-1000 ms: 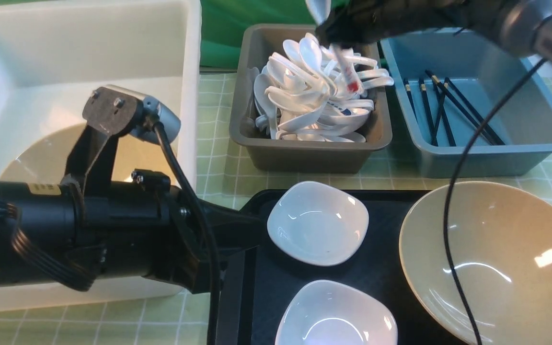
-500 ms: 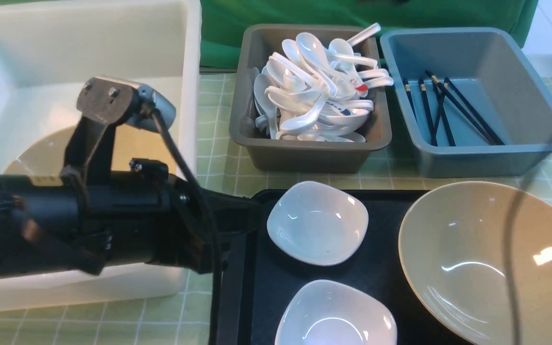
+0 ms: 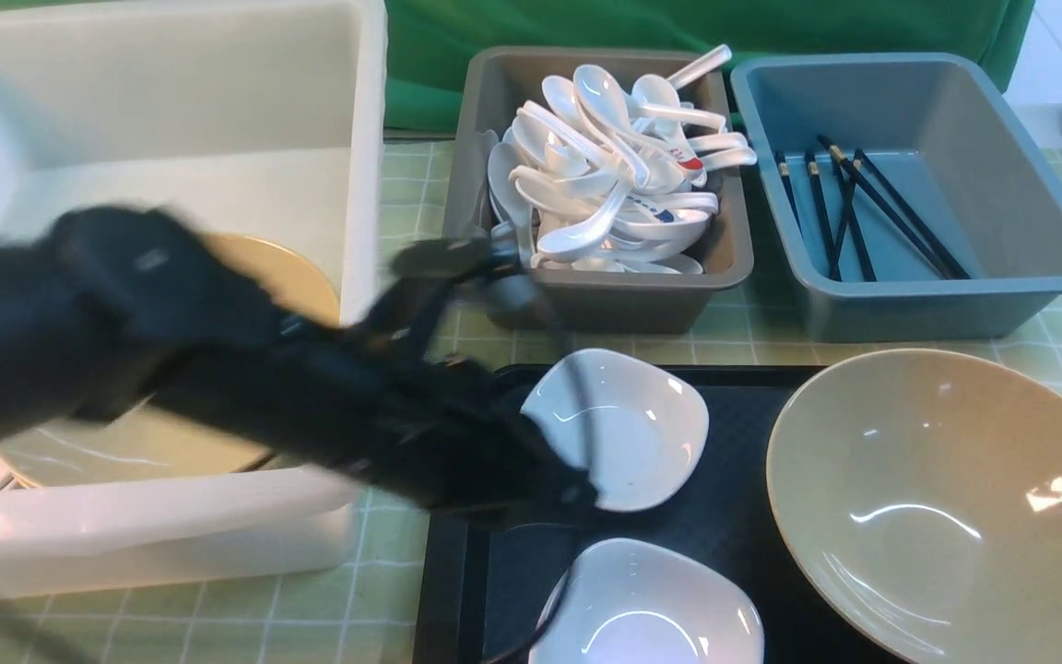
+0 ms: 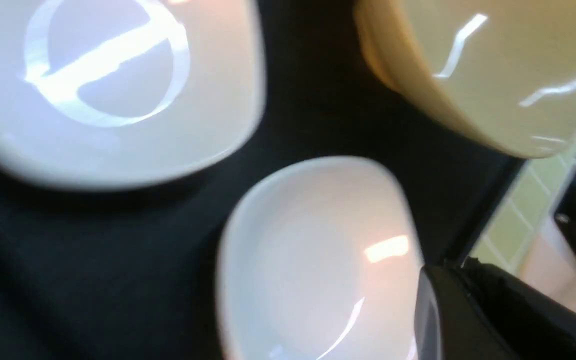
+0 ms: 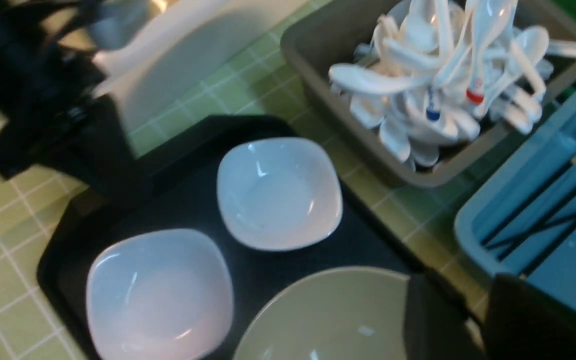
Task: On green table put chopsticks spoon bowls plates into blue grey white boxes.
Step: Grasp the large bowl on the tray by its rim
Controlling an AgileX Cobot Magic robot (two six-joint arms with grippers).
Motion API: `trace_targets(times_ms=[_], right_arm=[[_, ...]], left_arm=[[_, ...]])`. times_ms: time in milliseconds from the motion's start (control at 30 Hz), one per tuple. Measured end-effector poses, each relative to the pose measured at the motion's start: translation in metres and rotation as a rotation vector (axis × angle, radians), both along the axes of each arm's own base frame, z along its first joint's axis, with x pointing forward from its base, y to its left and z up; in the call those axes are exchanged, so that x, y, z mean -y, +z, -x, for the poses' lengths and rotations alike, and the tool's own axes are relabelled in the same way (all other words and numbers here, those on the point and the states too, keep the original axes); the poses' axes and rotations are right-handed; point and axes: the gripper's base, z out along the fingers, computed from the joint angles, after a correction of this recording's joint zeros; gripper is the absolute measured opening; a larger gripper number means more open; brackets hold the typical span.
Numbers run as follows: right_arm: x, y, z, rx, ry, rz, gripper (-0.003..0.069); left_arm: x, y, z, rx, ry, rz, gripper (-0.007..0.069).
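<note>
- Well, a good part looks sorted: spoons are heaped in the grey box, chopsticks lie in the blue box, and a tan plate sits down in the white box.
- Left to do, as I judge it: the black tray on the green table carries a far white dish, a near white dish and a big tan bowl, none of them boxed yet.
- The left gripper reaches over the tray by the far dish's edge. It is badly blurred, its jaws pressed together with nothing between them that I can make out. I cannot tell whether it touches the dish.
- The right gripper hangs high above the table, off to the right of the blue box and the bowl, its jaws only a sliver apart and empty.
</note>
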Motion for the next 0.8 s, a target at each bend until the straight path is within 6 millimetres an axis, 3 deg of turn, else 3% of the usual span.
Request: trace_targets(times_ms=[133,200,267,333,400,500,800], right_arm=[[0.010,-0.049,0.051,0.053,-0.105,-0.087,0.0028],[0.012,-0.063,0.059,0.037,-0.125,-0.104,0.0025],[0.014,-0.082,0.074,-0.001,-0.147,-0.127,0.0022],[0.014,-0.086,0.077,-0.021,-0.148,-0.127,0.0022],[0.014,-0.091,0.080,-0.041,-0.143,-0.121,0.0022],[0.014,-0.091,0.078,-0.034,-0.136,-0.109,0.0022],[0.014,-0.094,0.069,-0.047,-0.125,-0.074,0.0022]], left_arm=[[0.043,0.005,-0.023,-0.019,-0.045,-0.039,0.0063],[0.056,0.000,-0.031,-0.030,-0.040,-0.076,0.0094],[0.079,-0.006,-0.052,-0.028,-0.003,-0.155,0.0175],[0.087,-0.007,-0.061,-0.020,0.020,-0.180,0.0218],[0.103,-0.021,-0.085,-0.058,0.085,-0.224,0.0296],[0.118,-0.035,-0.104,-0.086,0.091,-0.245,0.0344],[0.145,-0.072,-0.123,-0.170,0.017,-0.199,0.0299]])
